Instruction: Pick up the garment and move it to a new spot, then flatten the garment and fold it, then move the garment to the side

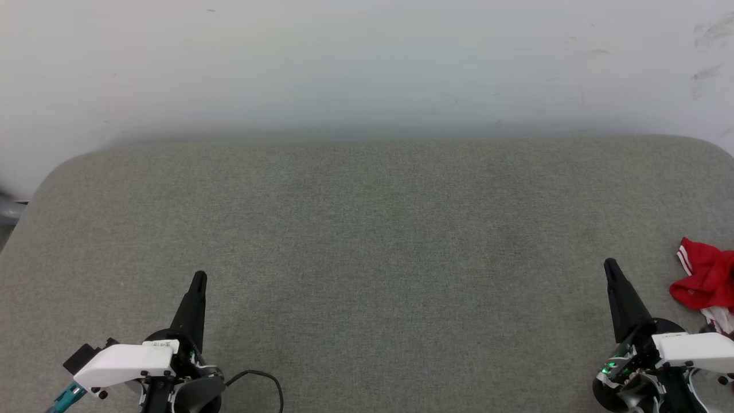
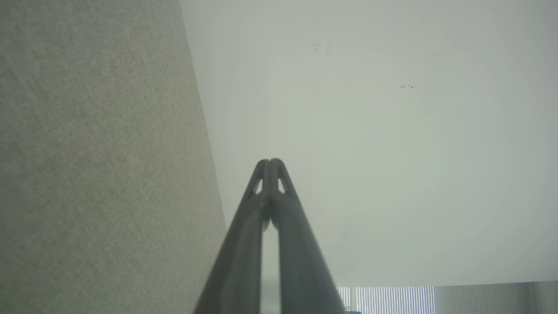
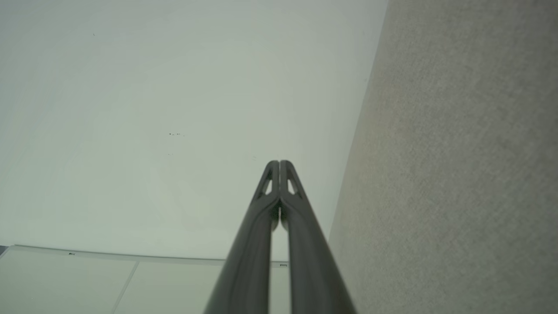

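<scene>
1. Left gripper (image 1: 199, 277) and right gripper (image 1: 609, 264) sat at the near edge of the grey padded table (image 1: 367, 218), both with jaws together, empty.
2. Red garment (image 1: 706, 278) lay bunched at the table's right edge, just outboard of the right gripper, the nearer arm.
3. Head view cut the garment off; long axis not determinable.

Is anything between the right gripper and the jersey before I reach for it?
Nothing visible. The red jersey lies bunched at the right edge of the grey table, just right of the right gripper, with bare cloth between them. Its jaws are shut.
</scene>
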`<state>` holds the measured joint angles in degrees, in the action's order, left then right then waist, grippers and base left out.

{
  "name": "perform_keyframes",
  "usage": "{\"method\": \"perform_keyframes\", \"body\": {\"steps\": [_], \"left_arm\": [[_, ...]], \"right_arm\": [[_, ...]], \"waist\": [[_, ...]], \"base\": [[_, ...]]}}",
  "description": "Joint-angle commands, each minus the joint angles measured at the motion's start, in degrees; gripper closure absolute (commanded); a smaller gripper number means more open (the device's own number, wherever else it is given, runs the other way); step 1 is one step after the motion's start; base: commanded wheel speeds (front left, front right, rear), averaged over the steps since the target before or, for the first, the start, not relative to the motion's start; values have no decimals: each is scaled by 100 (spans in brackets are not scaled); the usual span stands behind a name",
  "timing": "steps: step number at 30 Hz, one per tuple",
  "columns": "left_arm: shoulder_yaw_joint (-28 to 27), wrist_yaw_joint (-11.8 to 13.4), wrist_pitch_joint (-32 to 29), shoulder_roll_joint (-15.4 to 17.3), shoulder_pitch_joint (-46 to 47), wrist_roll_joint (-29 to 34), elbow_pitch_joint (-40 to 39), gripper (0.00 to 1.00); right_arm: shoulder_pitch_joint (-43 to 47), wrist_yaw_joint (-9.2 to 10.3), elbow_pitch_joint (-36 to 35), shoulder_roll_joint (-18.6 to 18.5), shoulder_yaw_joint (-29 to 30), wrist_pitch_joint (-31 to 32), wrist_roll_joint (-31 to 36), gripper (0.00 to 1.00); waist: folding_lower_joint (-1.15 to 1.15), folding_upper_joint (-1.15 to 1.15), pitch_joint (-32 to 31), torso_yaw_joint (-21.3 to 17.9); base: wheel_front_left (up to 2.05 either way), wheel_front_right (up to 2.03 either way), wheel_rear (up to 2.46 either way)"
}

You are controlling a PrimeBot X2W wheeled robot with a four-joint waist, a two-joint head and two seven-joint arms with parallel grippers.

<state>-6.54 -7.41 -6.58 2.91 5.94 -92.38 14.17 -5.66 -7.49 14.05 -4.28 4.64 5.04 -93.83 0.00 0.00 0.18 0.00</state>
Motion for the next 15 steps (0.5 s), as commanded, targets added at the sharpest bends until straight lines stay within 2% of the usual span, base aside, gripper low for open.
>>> {"method": "perform_keyframes", "body": {"steps": [1, 15], "left_arm": [[-15, -22, -17, -10, 61, -5, -19, 100], [-14, -22, -16, -9, 57, -5, -19, 100]], "right_arm": [[-85, 0, 7, 15, 12, 5, -12, 100], [-87, 0, 9, 35, 38, 35, 22, 100]], "waist": [[0, 0, 0, 0], [0, 0, 0, 0]], "base": [[0, 0, 0], [0, 0, 0]]}}
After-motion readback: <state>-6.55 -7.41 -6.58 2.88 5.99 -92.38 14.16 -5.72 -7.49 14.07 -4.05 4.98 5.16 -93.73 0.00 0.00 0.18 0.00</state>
